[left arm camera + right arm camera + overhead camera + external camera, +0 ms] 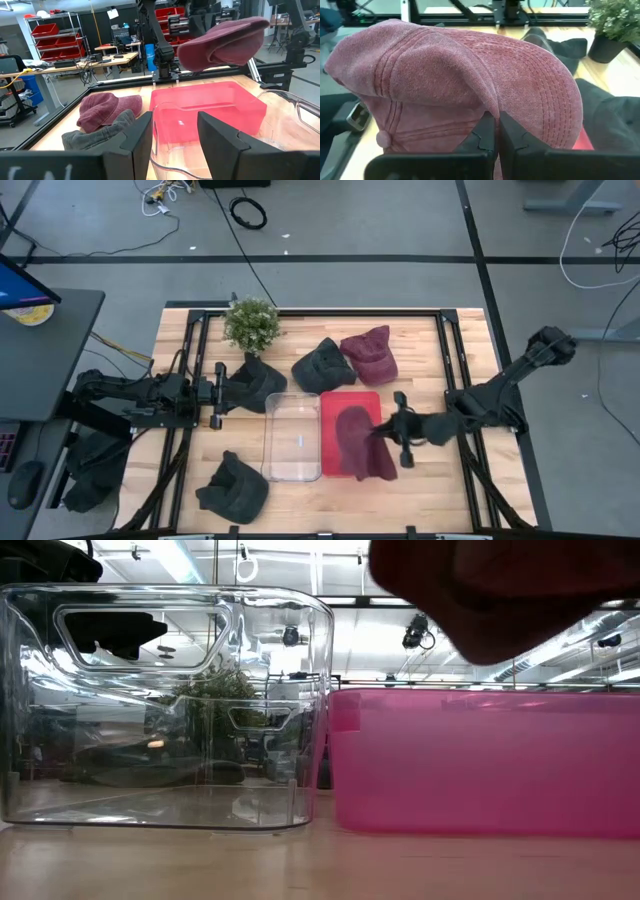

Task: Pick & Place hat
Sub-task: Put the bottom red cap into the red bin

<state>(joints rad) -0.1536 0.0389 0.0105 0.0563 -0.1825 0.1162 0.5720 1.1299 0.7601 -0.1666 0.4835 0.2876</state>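
A maroon hat (362,443) is pinched in the closed right gripper (392,431) and held over the pink bin (331,405), lower centre of the high view. Farther left, the left gripper (222,387) is seen open beside a dark hat (259,383).

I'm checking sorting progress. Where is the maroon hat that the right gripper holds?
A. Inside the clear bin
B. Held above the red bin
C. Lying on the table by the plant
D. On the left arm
B: the right gripper pinches the maroon hat, which hangs over the red bin.
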